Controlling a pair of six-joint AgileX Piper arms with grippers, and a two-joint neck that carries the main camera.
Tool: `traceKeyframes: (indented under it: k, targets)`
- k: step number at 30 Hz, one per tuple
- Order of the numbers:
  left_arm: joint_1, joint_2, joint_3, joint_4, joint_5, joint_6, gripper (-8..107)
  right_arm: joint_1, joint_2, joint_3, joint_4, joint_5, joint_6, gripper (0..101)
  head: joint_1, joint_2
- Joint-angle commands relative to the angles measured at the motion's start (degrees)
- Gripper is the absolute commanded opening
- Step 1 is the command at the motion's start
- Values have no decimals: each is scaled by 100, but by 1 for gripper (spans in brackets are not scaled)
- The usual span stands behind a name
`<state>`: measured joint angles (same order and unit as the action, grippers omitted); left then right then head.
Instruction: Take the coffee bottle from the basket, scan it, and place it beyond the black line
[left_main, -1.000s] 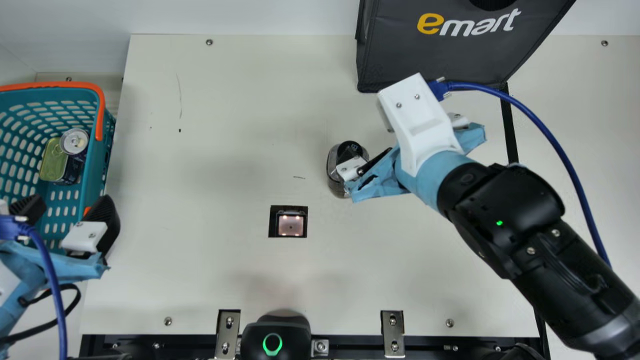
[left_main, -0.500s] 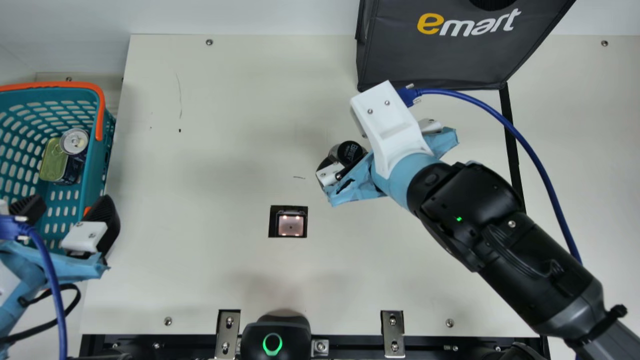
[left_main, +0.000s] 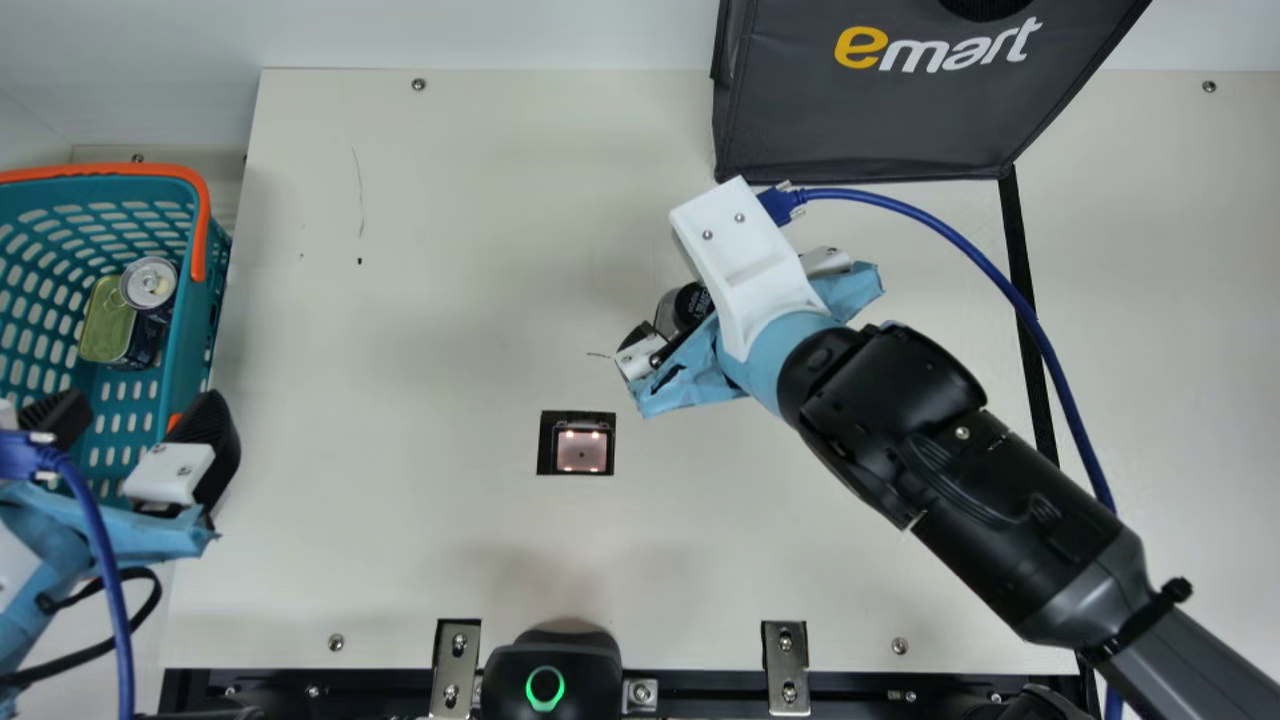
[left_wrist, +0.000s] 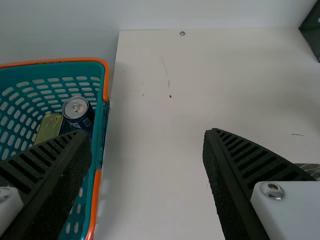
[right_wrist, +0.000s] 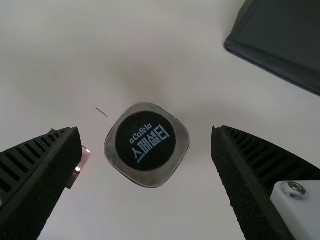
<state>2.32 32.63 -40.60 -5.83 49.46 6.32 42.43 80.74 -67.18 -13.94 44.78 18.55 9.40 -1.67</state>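
Translucent, black-capped coffee bottle (right_wrist: 146, 145): upright
Black ribbed right gripper (left_main: 692, 292): over bottle, jaws spread
Black ribbed left gripper (left_main: 142, 405): well apart from bottle, jaws spread

"Where's there room?"
"Bare cream table (left_main: 430, 300) stretches between my right pincer (left_main: 688, 302) and the teal plastic basket with orange trim (left_main: 190, 345)."
"Anything blocking you?"
"The squarish, black-capped coffee bottle (right_wrist: 146, 142) between my fingers (right_wrist: 240, 172), gaps either side; farther back, the dark-grey fabric bag (left_main: 870, 110)."
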Motion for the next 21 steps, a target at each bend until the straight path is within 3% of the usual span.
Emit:
traceKeyframes:
  k: [1, 18, 21]
  targets:
    - [0, 0, 0, 0, 0, 0, 90, -8, 56, -1, -10, -31, 3, 91, -148, 9]
    - [0, 0, 0, 0, 0, 0, 90, -71, 403, -58, -84, -153, 35, 91, -148, 9]
    - [0, 0, 0, 0, 0, 0, 90, -79, 424, -57, -96, -156, 44, 71, -148, 9]
